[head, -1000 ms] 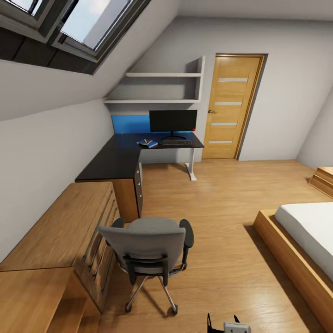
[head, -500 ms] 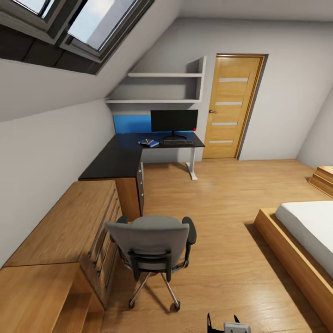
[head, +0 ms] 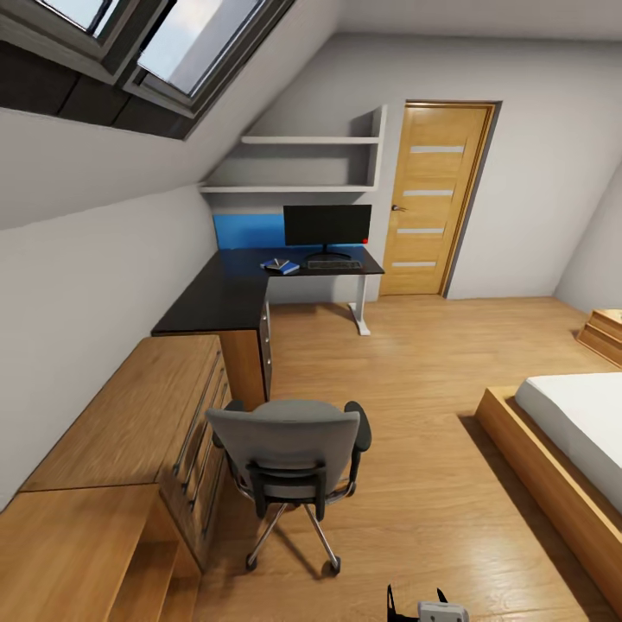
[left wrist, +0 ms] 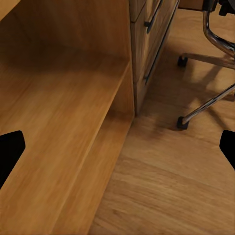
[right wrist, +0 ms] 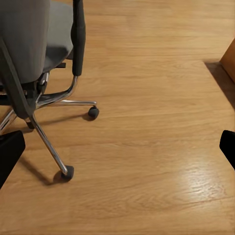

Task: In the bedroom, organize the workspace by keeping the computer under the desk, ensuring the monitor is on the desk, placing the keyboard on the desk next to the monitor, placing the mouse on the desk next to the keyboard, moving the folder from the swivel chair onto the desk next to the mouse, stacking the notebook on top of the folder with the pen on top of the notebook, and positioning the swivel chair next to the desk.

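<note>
The grey swivel chair (head: 289,453) stands on the plank floor with its back to me, beside the low wooden cabinets and well short of the desk. At the far wall, the black L-shaped desk (head: 220,298) carries the monitor (head: 326,225), with the keyboard (head: 333,264) in front of it. Left of the keyboard lies the blue folder (head: 280,267) with something small on it that I cannot make out. The computer and the mouse are out of view. My left gripper (left wrist: 117,152) is open over the floor by the cabinet. My right gripper (right wrist: 117,152) is open over the floor near the chair's base (right wrist: 54,112).
Light wooden cabinets (head: 130,432) run along the left wall under the sloped ceiling. A bed (head: 574,449) on a wooden frame fills the right side. A wooden door (head: 432,199) is at the back. Open floor lies between the chair, the bed and the desk.
The whole picture has drifted a little to the right, so the camera has moved. Chair and desk items keep their places in the room.
</note>
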